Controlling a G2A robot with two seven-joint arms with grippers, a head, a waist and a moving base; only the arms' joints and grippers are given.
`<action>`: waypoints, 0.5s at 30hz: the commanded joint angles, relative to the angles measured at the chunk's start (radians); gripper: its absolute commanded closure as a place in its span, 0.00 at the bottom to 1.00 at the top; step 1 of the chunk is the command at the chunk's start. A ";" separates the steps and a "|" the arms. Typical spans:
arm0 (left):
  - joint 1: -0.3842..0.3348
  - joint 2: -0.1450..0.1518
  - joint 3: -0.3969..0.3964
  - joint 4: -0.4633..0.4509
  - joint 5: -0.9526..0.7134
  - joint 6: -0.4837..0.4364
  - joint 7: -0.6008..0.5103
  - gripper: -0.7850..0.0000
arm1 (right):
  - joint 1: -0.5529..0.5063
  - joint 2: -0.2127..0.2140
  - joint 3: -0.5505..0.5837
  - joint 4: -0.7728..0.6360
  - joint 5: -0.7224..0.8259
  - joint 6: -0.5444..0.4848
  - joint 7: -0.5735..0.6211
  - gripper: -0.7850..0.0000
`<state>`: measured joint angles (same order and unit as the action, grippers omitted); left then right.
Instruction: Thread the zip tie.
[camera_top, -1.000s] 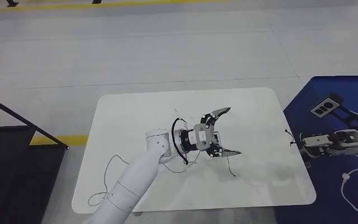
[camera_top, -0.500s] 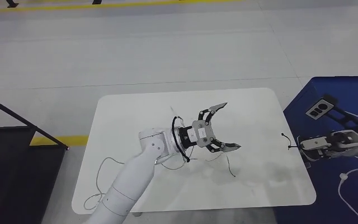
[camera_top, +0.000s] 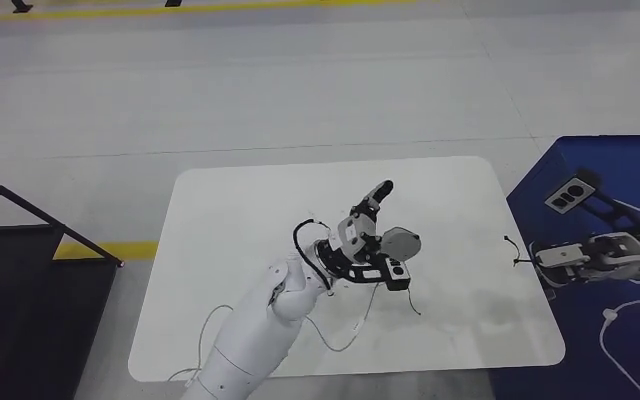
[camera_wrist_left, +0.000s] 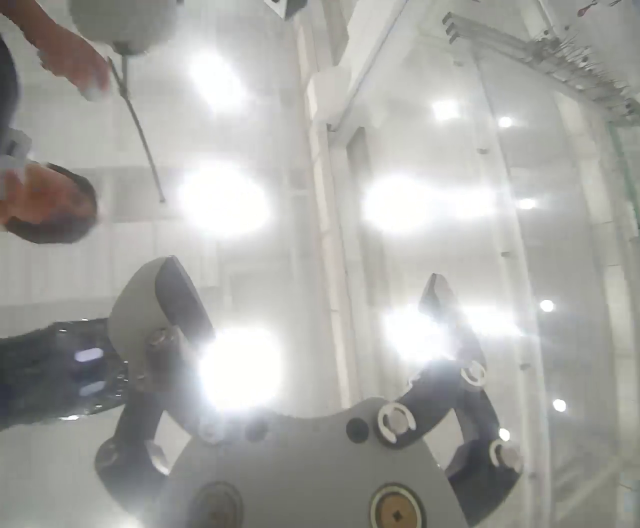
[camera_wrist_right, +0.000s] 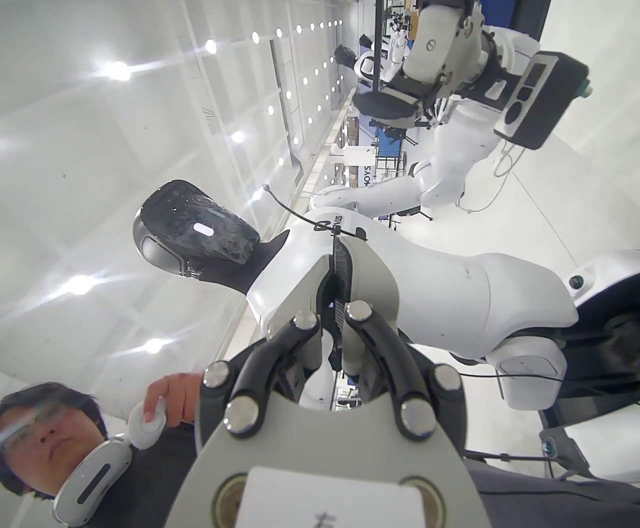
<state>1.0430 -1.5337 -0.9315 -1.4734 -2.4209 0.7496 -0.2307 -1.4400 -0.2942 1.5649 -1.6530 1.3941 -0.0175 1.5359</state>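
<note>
My right gripper (camera_wrist_right: 337, 247) is shut on a thin black zip tie (camera_wrist_right: 295, 212), whose free end curves out past the fingertips. From above, that gripper (camera_top: 545, 262) hangs just beyond the white table's (camera_top: 230, 230) right edge, the zip tie (camera_top: 512, 248) pointing toward the table. My left gripper (camera_top: 392, 220) is over the table's middle, tilted upward and open with nothing in it. Its own view shows the spread fingers (camera_wrist_left: 175, 295) against the ceiling, with the zip tie (camera_wrist_left: 140, 130) farther off. A second thin black strip (camera_top: 411, 300) lies on the table close to the left gripper.
A blue surface (camera_top: 600, 190) lies right of the table under the right arm. A white cable (camera_top: 350, 325) trails over the table by the left arm. A black barrier (camera_top: 50, 300) stands at the left. A person holding a white controller (camera_wrist_right: 145, 425) is behind.
My left gripper has turned from lying flat over the table to pointing upward, staying open. The right gripper with the zip tie has barely moved.
</note>
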 joint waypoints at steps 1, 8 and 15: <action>0.005 -0.001 -0.001 -0.013 -0.136 -0.004 0.043 0.00 | 0.001 -0.004 0.000 0.000 -0.003 0.004 0.000 1.00; -0.014 0.006 -0.054 -0.030 -0.020 -0.018 0.066 0.00 | 0.008 -0.019 0.004 0.004 -0.013 0.016 0.000 1.00; -0.101 0.034 -0.081 0.000 0.849 -0.076 -0.284 0.00 | 0.017 -0.030 0.016 0.002 -0.029 0.045 0.000 1.00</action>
<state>0.9515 -1.5038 -1.0174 -1.4891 -1.7905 0.6884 -0.4471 -1.4241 -0.3233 1.5786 -1.6513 1.3669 0.0229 1.5359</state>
